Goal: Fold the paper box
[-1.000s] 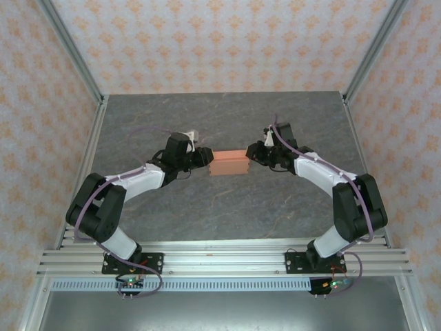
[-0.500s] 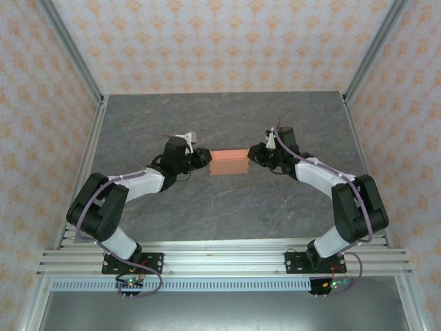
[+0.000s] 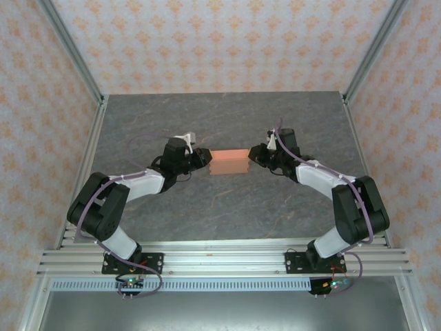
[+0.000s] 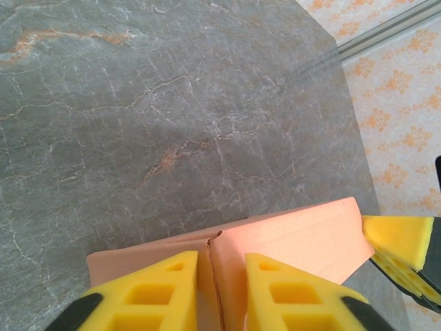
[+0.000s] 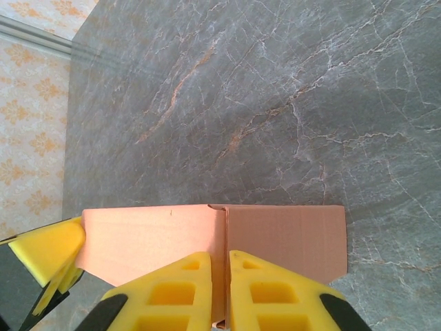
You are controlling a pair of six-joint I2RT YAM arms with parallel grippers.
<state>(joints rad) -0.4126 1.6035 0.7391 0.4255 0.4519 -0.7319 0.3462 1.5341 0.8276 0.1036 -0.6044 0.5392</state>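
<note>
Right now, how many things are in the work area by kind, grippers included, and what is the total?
paper box: 1
grippers: 2, the left gripper and the right gripper
Total: 3

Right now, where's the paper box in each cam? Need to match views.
Top external: paper box at the picture's centre, mid-table.
Left wrist: bottom edge, from lower left to lower right.
Right wrist: lower middle, spanning most of the width.
Shared landmark: the grey marbled table under it in all three.
</note>
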